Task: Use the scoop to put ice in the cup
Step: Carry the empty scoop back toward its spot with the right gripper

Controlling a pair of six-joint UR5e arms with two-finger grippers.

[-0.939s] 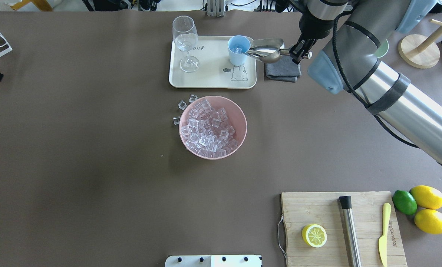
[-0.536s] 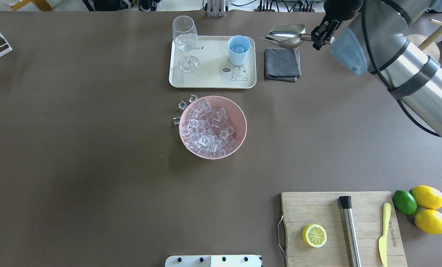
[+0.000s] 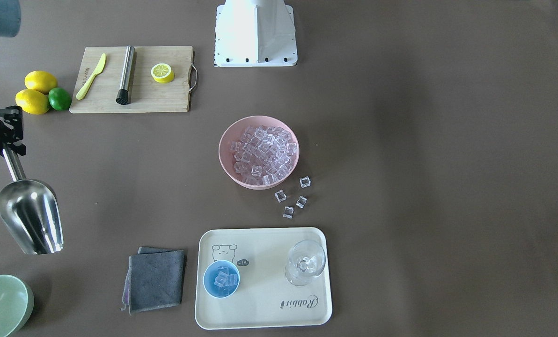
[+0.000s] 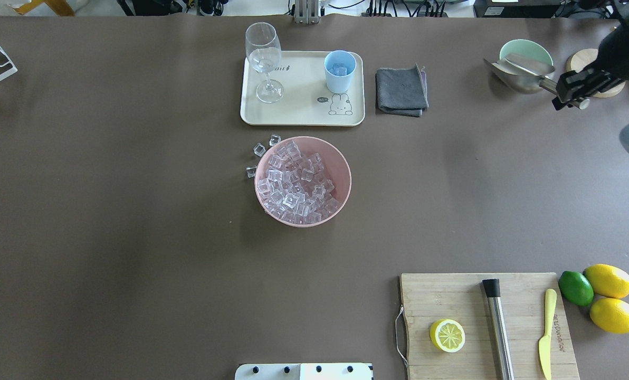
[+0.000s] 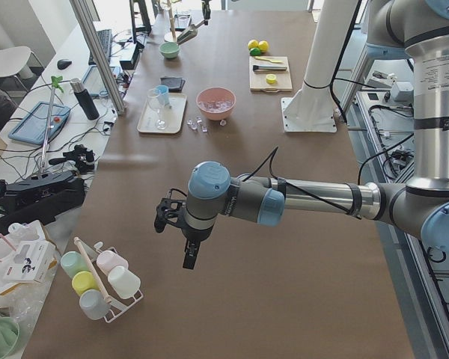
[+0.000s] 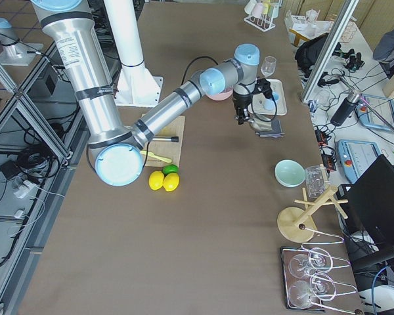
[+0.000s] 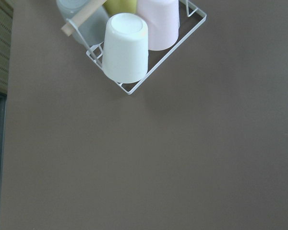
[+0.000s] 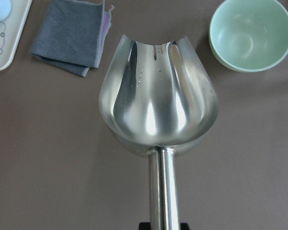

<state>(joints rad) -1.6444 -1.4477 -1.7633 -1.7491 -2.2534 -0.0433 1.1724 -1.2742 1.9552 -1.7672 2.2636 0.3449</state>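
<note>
Ice [image 4: 298,182] fills the pink bowl [image 4: 346,170] at mid-table, and the coming move turns on how far the scoop [image 4: 523,73] is from it. The scoop is well off to the robot's right of the pink bowl and farther from the robot, just beside a pale green bowl [image 4: 528,48]. The right gripper [image 4: 572,94] is clamped on the end of the straight handle. The scoop's long axis runs from there to the pan, whose mouth faces the robot's left, past the pink bowl rather than at it. The wrist view shows the pan empty and, I judge, held clear of the table. The cup [image 4: 340,71] stands on a cream tray [image 4: 298,113] just beyond the pink bowl and a little to its right, with a few cubes already in it. So some ice is in, and a further load would mean swinging the mouth round and down toward the pink bowl. Nothing tall lies on that path. A folded grey cloth [image 4: 401,89] lies flat beyond the pink bowl to its right, and a wine glass [image 4: 263,58] stands on the tray on the far-left side of the pink bowl, the thing to steer clear of when tipping. A few stray cubes [image 4: 260,150] lie touching or just beside the pink bowl's far-left rim. The left gripper [image 5: 188,258] is much farther from the pink bowl than the right — near a mug rack [image 5: 105,288] at the table's end — and it is wide open.
</note>
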